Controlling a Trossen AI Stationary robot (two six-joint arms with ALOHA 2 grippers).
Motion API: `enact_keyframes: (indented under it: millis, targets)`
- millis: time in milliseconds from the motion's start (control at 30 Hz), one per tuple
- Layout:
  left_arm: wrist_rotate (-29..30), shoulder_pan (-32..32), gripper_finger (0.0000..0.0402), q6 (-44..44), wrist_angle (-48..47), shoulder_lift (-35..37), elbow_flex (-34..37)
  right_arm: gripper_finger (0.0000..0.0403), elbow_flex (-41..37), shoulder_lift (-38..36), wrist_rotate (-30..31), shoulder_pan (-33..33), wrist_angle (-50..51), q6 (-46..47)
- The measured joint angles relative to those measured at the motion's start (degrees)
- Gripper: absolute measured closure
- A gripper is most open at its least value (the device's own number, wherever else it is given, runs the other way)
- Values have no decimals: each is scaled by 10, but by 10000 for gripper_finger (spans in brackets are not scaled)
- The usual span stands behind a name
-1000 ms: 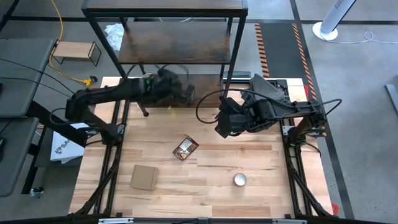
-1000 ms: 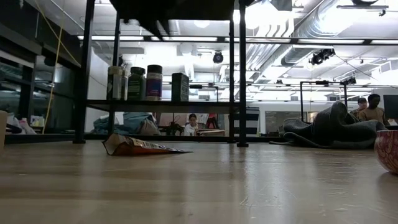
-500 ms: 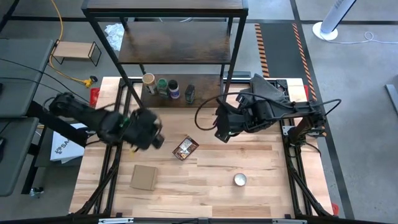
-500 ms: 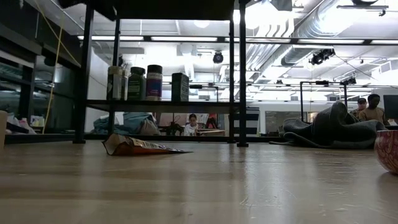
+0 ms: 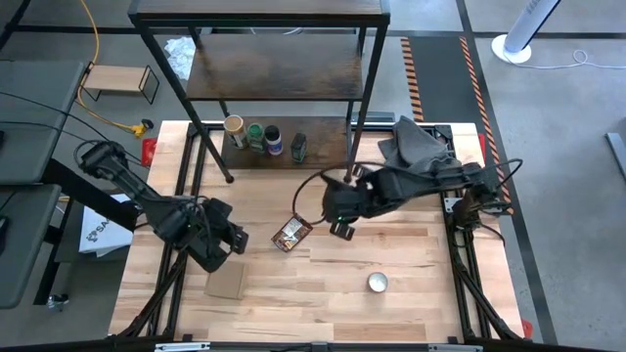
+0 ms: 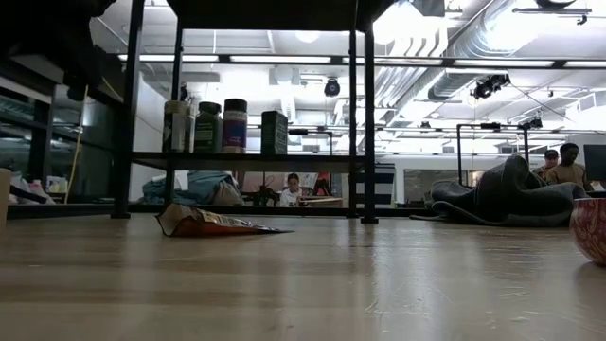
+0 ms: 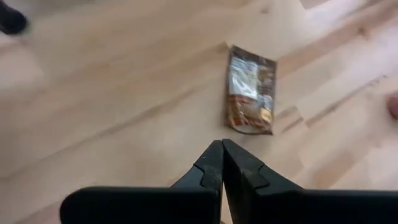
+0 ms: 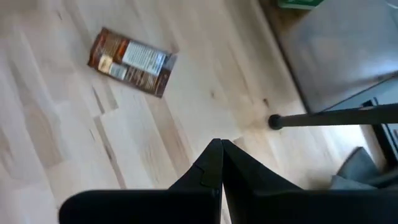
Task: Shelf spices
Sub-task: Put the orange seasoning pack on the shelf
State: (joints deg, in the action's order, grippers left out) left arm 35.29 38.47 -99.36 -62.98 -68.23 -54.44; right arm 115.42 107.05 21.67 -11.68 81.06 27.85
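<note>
The shelf (image 5: 277, 66) stands at the table's far edge. On its lowest board stand a tan-lidded jar (image 5: 234, 128), a green-lidded jar (image 5: 254, 133), a dark-capped jar (image 5: 274, 140) and a small dark tin (image 5: 298, 147); the low view shows them in a row (image 6: 227, 126). The brown-orange pouch (image 5: 291, 233) lies flat on the table. My left gripper (image 7: 221, 144) is shut over the table left of the pouch (image 7: 250, 91), holding nothing. My right gripper (image 8: 221, 144) is shut just right of the pouch (image 8: 132, 61), above the table.
A flat cardboard square (image 5: 226, 279) lies near my left gripper (image 5: 227, 246). A round silvery disc (image 5: 378, 283) sits toward the near right. A grey cloth (image 5: 416, 145) is heaped at the far right. A red bowl's rim (image 6: 592, 227) shows in the low view.
My left gripper has drawn back from the shelf's lowest board and swung toward the table's left and near edge, sinking as it went; the jars and tin stand uncovered on the board. My right gripper has rolled and dropped a little toward the pouch, which has not moved.
</note>
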Motion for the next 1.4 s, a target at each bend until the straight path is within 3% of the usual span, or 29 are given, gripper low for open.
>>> enact_keyframes:
  millis: [133, 233, 333, 567, 767, 900, 1167, 1300, 1400]
  targets:
    - [-1, 7, 401, 5, 39, 0, 13, 403, 0, 32, -47, 0, -41, -39]
    - [2, 7, 401, 21, 54, 0, 13, 403, 0, 57, -120, 1, -128, -81]
    - [10, 7, 401, 44, 62, 0, 13, 397, 0, 85, -140, 6, -205, -89]
    - [10, -11, 401, 131, 73, -30, 13, 323, 0, 132, -188, 27, -213, -74]
    - [-37, -53, 401, 244, 127, -126, 13, 231, 0, 134, -126, 27, -81, -132]
    - [-101, -100, 395, 390, 229, -187, 12, 191, 0, 133, -112, 27, 17, -146]
    - [-226, -180, 318, 622, 241, -222, 12, 176, 0, 126, -117, -4, 73, -116]
    - [-287, -204, 261, 723, 245, -222, 12, 176, -3, 89, -31, -39, 88, -79]
    - [-312, -210, 218, 792, 268, -222, 12, 176, -68, 20, 10, -59, 83, -1]
